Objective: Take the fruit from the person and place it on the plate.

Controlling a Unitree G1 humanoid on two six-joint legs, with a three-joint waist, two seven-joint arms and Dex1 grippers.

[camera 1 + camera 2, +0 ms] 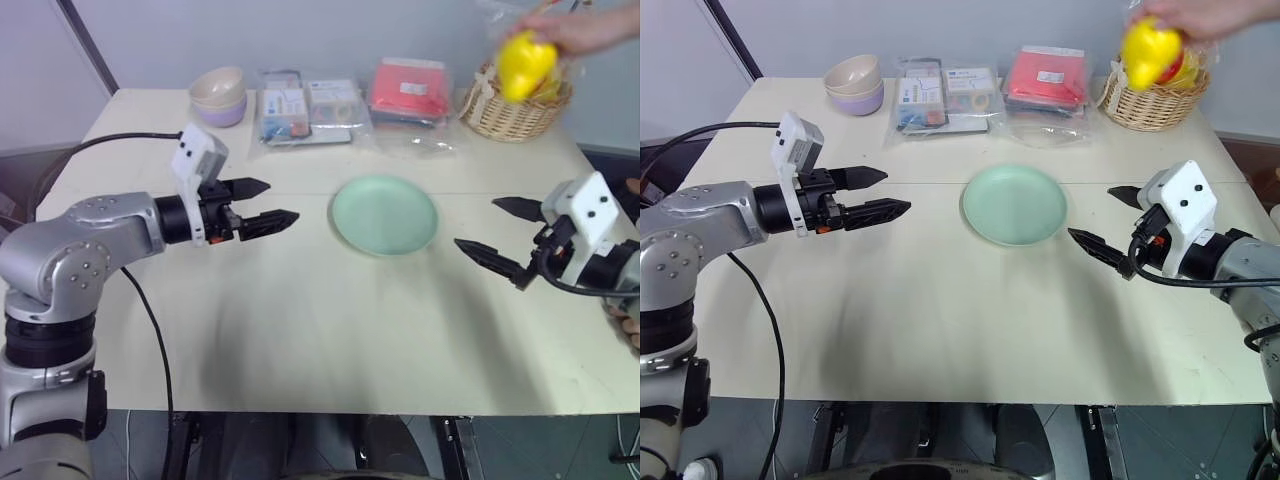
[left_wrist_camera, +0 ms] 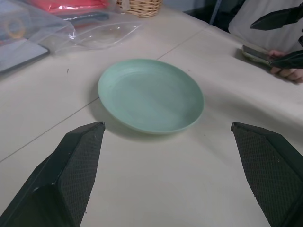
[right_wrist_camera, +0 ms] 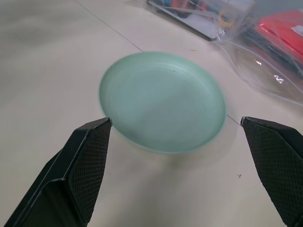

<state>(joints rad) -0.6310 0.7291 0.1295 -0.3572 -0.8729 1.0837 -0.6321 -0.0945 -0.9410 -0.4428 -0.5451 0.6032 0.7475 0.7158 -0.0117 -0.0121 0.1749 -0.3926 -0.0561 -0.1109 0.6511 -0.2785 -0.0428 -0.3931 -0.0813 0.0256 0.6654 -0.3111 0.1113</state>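
Fruit (image 1: 524, 66): bright yellow, smooth, roundish-lumpy, held up in the person's hand (image 1: 585, 28) over the basket (image 1: 512, 108) at far right corner of worktop (image 1: 300, 330), well apart from both tools. Not yet handed over.

Largest first. Worktop: pale beige, flat, matte, w/ a thin seam line across the middle. Left arm: grey metal, black cable trailing off it. Plate (image 1: 385, 214): round, shallow, pale mint green, smooth w/ a raised rim, empty, mid-worktop between the two tools. Basket: woven wicker, tan, some other fruit inside, can't tell what. Red flat pack (image 1: 409, 88) and clear plastic bags (image 1: 305, 108) at the back edge, crinkly and glossy. Two stacked bowls (image 1: 220, 95), beige on lilac, back left.

Left tool (image 1: 258, 203): fingers spread wide, nothing in them, hovering left of plate and pointing at it. Right tool (image 1: 505, 238): also wide apart and empty, right of plate, nearer the fruit. Finger pads are black w/ a fine checkered grip texture, tapering to points.

Step in hand, as I judge it: wait for/receive the fruit. Right tool is the natural one. Keep it wide, let the fruit come between the fingers, close across the widest part; skin looks slick and the shape is curved, so a tip pinch could squirt it out. Then carry low to plate centre.
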